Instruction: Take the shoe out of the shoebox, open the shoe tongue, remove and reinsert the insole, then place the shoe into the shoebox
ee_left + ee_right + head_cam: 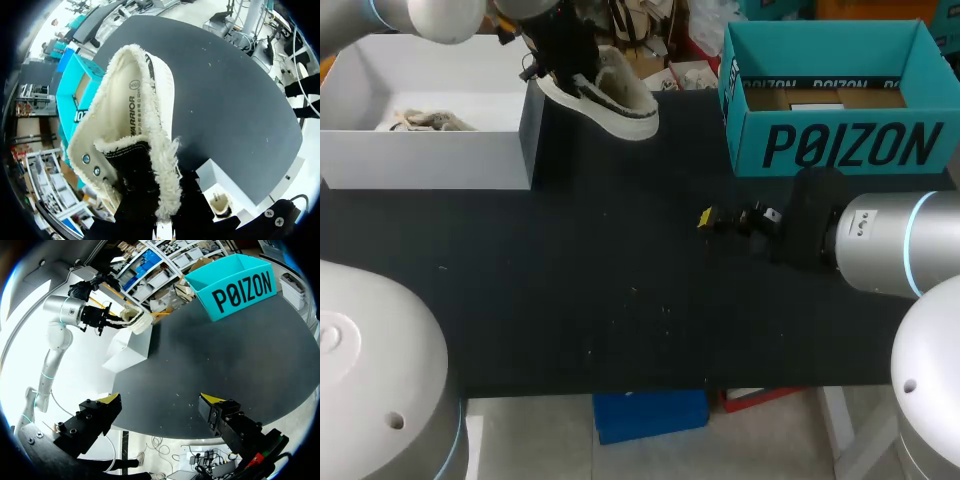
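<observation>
A black, cream-fleece-lined shoe (615,95) with a white sole hangs in the air just right of the white box (430,155), toe pointing toward the teal shoebox (840,145). My left gripper (555,65) is shut on the shoe's collar; in the left wrist view the shoe (130,125) fills the space ahead and hides the fingertips. My right gripper (161,399) stands open and empty high over the black table, in front of the teal shoebox (235,285). The right wrist view shows the held shoe (135,319) far ahead.
The white box holds a beige crumpled item (425,120). The teal shoebox is open, with brown cardboard (825,98) at its bottom. The black table top (570,270) stretches bare between the two boxes and to the front edge.
</observation>
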`<move>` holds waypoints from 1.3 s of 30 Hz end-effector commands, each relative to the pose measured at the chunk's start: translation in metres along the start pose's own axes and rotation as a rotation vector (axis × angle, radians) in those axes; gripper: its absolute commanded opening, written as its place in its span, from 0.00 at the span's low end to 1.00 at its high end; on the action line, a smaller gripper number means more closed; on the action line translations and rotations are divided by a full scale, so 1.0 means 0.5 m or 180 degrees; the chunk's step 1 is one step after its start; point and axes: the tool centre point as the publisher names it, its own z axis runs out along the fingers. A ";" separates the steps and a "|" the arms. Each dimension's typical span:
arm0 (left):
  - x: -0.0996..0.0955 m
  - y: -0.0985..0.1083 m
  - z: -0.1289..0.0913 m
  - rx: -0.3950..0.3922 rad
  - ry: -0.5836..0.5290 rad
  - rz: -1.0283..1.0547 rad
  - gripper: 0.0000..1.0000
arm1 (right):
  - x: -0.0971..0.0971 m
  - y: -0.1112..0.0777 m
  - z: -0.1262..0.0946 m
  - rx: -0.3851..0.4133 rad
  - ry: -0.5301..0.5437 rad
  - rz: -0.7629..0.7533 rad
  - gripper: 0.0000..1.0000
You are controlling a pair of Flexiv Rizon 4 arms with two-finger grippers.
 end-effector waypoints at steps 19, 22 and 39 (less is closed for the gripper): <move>0.214 0.273 -0.047 -0.0600 -0.0403 -0.2317 0.00 | 0.000 -0.006 0.003 -0.0030 0.0002 0.0007 1.00; 0.233 0.323 -0.051 -0.0643 -0.0450 -0.2420 0.00 | 0.000 -0.006 0.003 -0.0030 0.0002 0.0007 1.00; 0.271 0.511 -0.025 -0.0774 -0.0398 -0.2442 0.00 | 0.000 -0.006 0.003 -0.0030 0.0002 0.0007 1.00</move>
